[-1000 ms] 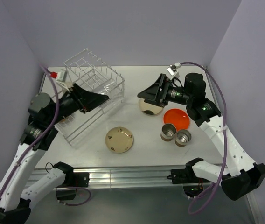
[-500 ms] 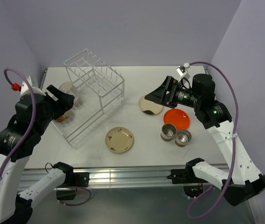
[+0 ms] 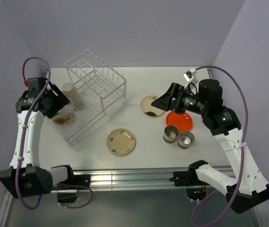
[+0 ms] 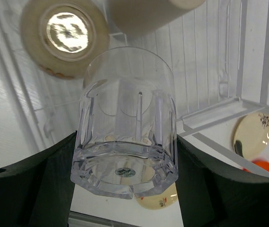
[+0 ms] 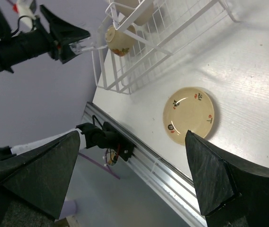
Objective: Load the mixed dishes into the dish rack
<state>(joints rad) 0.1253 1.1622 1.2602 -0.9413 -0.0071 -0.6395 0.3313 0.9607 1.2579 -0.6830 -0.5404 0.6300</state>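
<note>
Two arms work over a white table (image 3: 144, 78). A white wire dish rack (image 3: 96, 78) fills the far left corner, with its tall box section toward the middle and its lower tray running along the left edge. In that tray are a tall beige cup (image 3: 71, 96) and a small cream bowl (image 3: 62, 119) with brown marks on its side. One cream plate (image 3: 121, 141) lies flat near the middle of the near edge. A second cream plate (image 3: 149, 107) lies at the table's centre, and an orange plate (image 3: 181, 121) lies just beside it toward the right edge. The right gripper (image 3: 165, 100) hangs above these two plates, its fingers spread wide with nothing between them. Two metal cups (image 3: 171, 134) stand upright and close together, just on the near side of the orange plate. The left gripper (image 4: 125, 158) is above the tray by the left edge, its fingers pressed against opposite sides of a clear glass (image 4: 125, 118), which it holds off the wire
</note>
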